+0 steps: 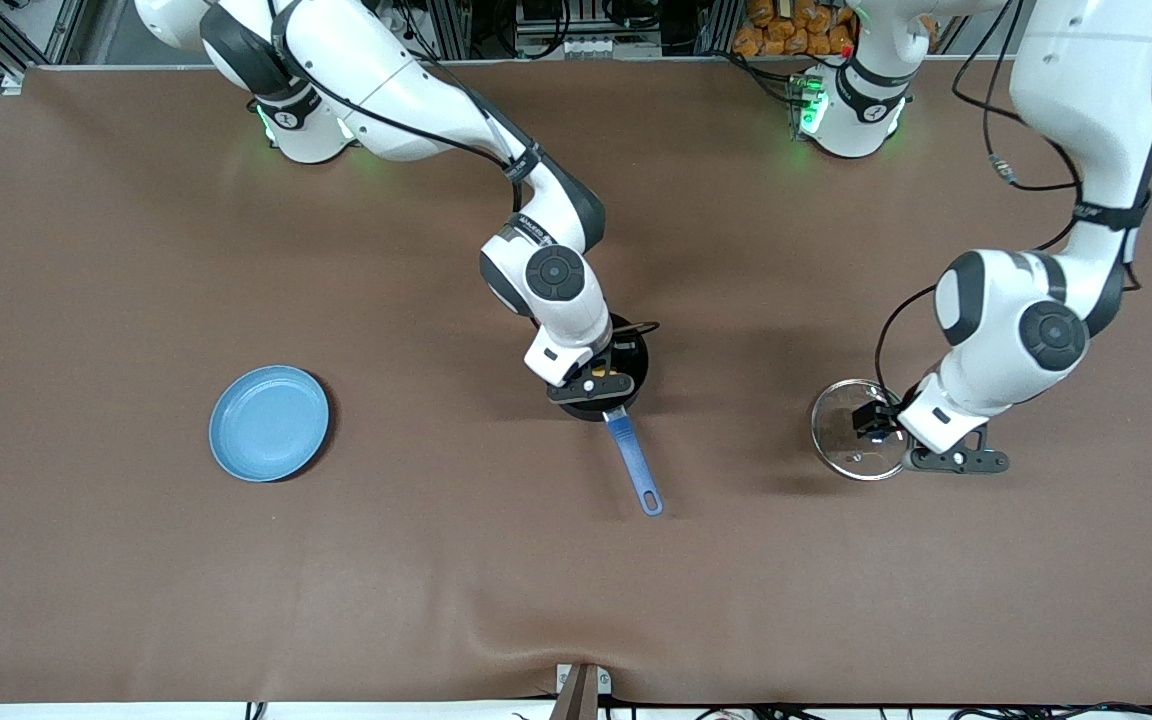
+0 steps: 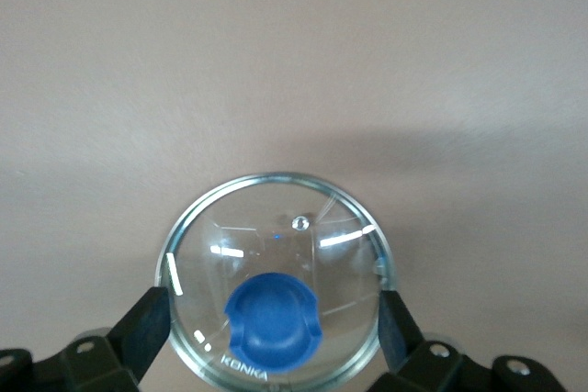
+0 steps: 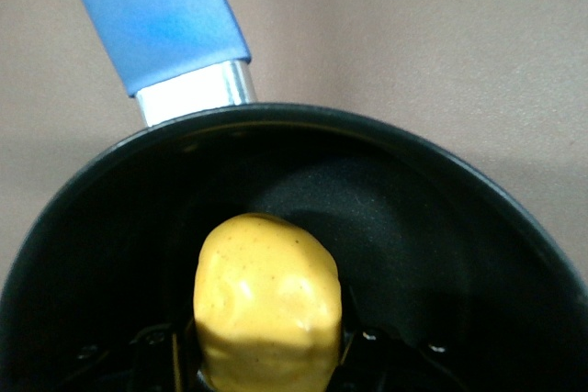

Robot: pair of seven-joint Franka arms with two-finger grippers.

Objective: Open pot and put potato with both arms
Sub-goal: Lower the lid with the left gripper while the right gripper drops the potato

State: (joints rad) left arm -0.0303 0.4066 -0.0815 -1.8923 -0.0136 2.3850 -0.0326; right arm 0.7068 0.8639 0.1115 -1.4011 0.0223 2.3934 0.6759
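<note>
The black pot (image 1: 636, 352) with its blue handle (image 1: 633, 462) stands open at the middle of the table. My right gripper (image 1: 604, 375) reaches down into it. In the right wrist view the gripper (image 3: 262, 355) is letting go of the yellow potato (image 3: 266, 296), low inside the pot (image 3: 441, 227). The glass lid (image 1: 851, 445) with a blue knob (image 2: 273, 323) lies on the table toward the left arm's end. My left gripper (image 1: 876, 420) hangs just over it, open, with its fingers (image 2: 147, 328) wide on either side of the lid (image 2: 276, 218).
A flat blue plate (image 1: 269, 422) lies toward the right arm's end of the table. The brown cloth (image 1: 436, 560) has a wrinkle at the edge nearest the front camera. Orange objects (image 1: 786, 25) sit off the table between the arm bases.
</note>
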